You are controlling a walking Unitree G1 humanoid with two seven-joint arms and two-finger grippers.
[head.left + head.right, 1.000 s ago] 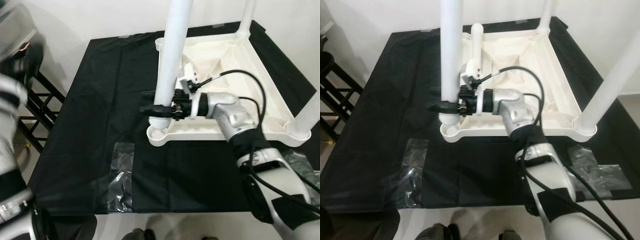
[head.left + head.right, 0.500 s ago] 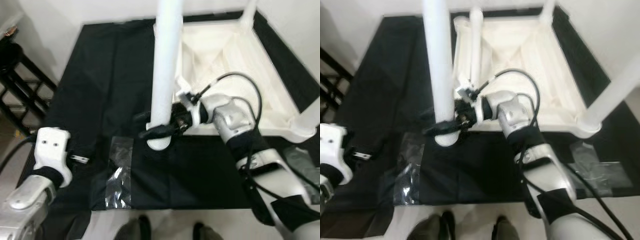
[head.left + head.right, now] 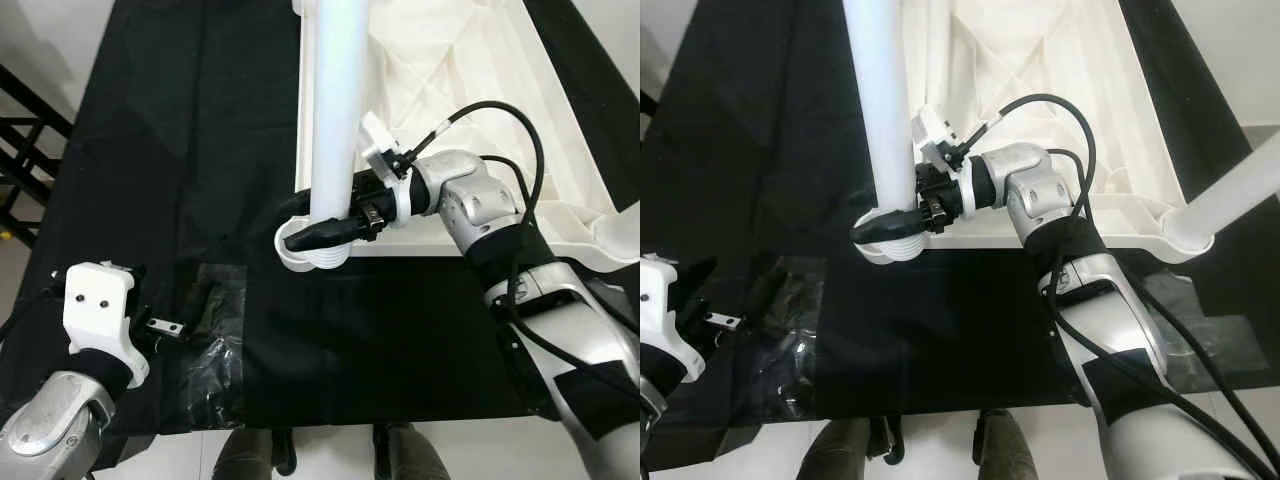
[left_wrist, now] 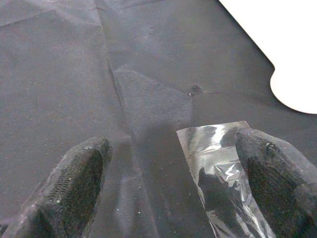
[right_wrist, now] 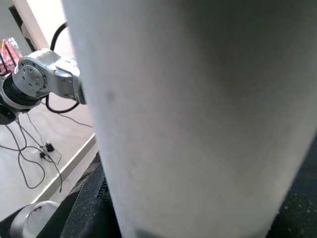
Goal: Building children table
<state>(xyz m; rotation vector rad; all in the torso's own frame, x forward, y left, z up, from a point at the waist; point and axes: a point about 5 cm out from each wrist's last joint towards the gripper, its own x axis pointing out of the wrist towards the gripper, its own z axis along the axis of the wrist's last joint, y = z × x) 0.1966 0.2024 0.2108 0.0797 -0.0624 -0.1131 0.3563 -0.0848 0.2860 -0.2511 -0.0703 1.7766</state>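
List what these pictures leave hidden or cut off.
- Top of the table leg: cut off by the upper edge in both eye views.
- Seating of the leg's threaded end in the corner socket: hidden by the right gripper.
- Right wrist view: the leg blocks what lies behind.
- Far side of the tabletop: cut off.

A black cloth (image 3: 200,150) carries the upturned white table (image 3: 470,70) and clear plastic wrap (image 3: 215,345).
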